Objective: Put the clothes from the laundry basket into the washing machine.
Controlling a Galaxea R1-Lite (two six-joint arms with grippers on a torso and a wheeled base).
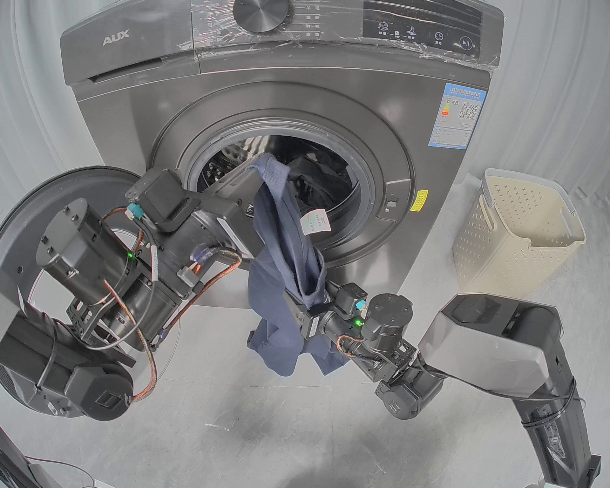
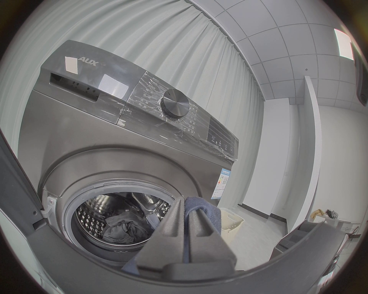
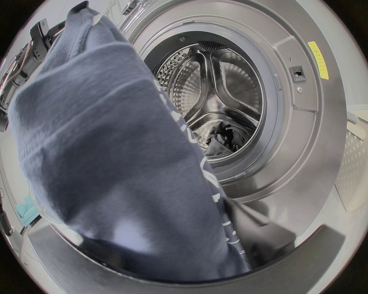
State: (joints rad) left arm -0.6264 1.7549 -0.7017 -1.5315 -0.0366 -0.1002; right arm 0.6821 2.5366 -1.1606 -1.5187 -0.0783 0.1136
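Head view showed a dark blue garment (image 1: pixel 283 254) hanging in front of the washing machine (image 1: pixel 356 95). Its top edge was in front of the middle of the round drum opening and its lower folds drooped toward the floor. The left gripper (image 1: pixel 255 173) held that top edge. In the left wrist view its two fingers (image 2: pixel 168 233) stood narrow, pinched together on a fold of the blue cloth. Lower and nearer, the right gripper (image 1: pixel 309 309) sat against the garment where the cloth drew to a point. Its fingers were still apart, closing on the cloth between them.

A small white tag (image 1: pixel 316 222) with print too fine to read hung from the garment. White lettering (image 3: pixel 207 172) ran down its edge in the right wrist view, too folded to make out. Inside the drum lay a bundle of dark clothes (image 3: pixel 224 139).

The machine's door (image 1: pixel 38 210) stood swung open to the left. A brand mark (image 1: pixel 115 37) sat on the detergent drawer at the far left of the top panel. A round dial (image 1: pixel 260 13) and a dark control panel (image 1: pixel 422 32) with small white icons lay under clear film. A blue rating label (image 1: pixel 457 115) was stuck on the front at upper right, and a small yellow sticker (image 1: pixel 419 200) sat beside the door latch. To the right of the machine, on the floor, stood the cream perforated laundry basket (image 1: pixel 508 254).
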